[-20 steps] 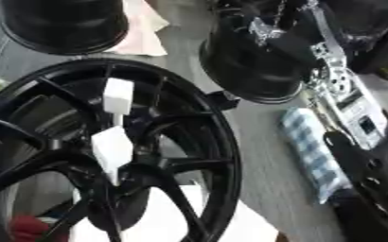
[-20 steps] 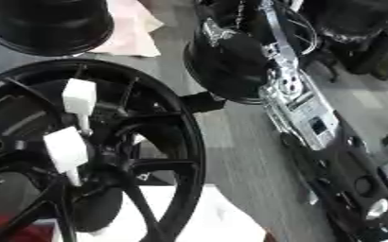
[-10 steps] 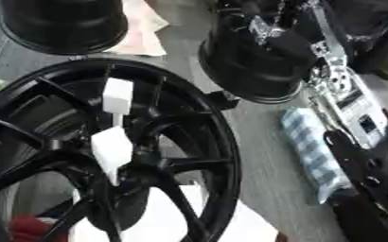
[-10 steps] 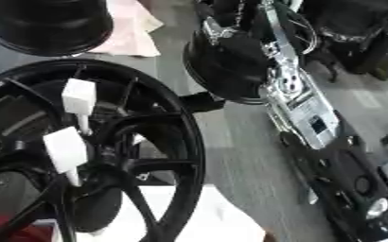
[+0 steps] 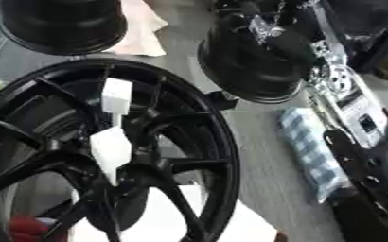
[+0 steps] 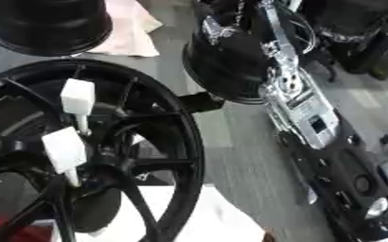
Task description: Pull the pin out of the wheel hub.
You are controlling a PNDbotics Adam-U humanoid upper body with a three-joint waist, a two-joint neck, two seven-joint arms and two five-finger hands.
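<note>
- Filling the lower left, the black wheel hub [image 5: 106,156] sits raised above the grey floor [image 5: 263,156].
- Two white-headed pins [image 5: 110,149] stand near its centre, one at 12 o'clock from the other.
- Right arm [image 6: 301,108] stretches along the 3 o'clock side; whether its hand is wide or narrow cannot be told.

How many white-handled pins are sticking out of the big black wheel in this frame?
2. One white-handled pin stands higher up among the spokes of the wheel; the other sits just below it, nearer the hub centre. Spokes could hide more.
</note>
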